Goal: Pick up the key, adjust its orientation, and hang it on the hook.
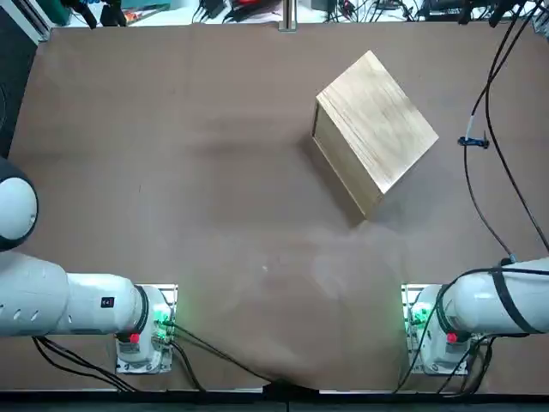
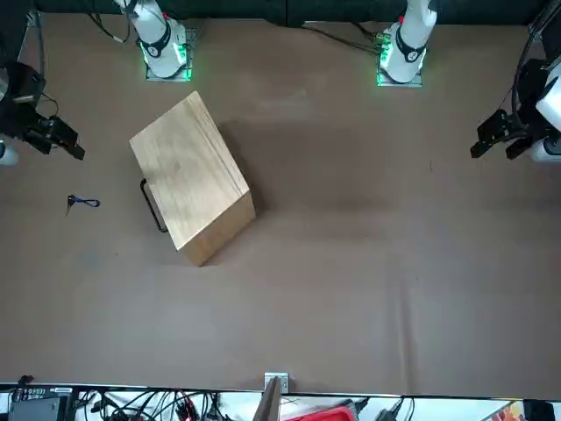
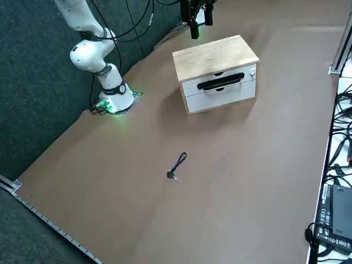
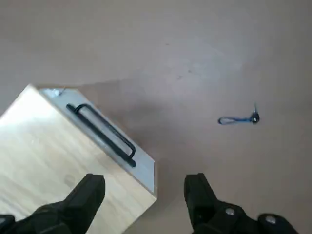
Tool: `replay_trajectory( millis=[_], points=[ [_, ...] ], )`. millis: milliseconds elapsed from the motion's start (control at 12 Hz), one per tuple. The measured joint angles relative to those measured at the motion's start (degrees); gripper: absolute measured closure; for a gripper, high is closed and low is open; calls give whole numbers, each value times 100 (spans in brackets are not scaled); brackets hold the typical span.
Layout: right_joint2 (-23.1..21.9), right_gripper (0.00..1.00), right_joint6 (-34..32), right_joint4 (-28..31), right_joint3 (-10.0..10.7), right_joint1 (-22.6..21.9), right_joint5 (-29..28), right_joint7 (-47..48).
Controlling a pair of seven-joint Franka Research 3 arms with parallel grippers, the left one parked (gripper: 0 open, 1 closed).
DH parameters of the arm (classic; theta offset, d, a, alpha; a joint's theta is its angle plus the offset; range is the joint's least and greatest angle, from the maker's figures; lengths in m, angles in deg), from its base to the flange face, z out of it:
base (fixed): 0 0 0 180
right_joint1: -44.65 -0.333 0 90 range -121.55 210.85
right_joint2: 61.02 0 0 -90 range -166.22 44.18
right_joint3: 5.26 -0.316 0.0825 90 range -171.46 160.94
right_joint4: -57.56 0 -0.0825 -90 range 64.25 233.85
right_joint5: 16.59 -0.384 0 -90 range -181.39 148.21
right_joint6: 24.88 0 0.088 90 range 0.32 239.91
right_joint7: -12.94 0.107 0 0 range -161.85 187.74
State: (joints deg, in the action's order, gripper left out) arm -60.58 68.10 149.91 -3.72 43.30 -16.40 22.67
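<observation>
One key (image 3: 171,175) lies apart from the open right claw (image 4: 145,187).

Near the wooden box (image 1: 369,129), the right gripper (image 4: 146,176) is matte black with blocky fingers and round silver screws. The right arm (image 1: 506,300) has smooth, rounded white segments, dark ring bands and loose black cables (image 1: 420,343). Its base (image 1: 429,326), nearer the robot's side than the box, shows green lights, a red button (image 1: 452,338) and a silver plate.
</observation>
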Motion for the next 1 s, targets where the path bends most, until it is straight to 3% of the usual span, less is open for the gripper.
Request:
replay_trajectory(
  millis=[1000],
  points=[
    [322,0,9,37,71,1209,13,3224]
  ],
)
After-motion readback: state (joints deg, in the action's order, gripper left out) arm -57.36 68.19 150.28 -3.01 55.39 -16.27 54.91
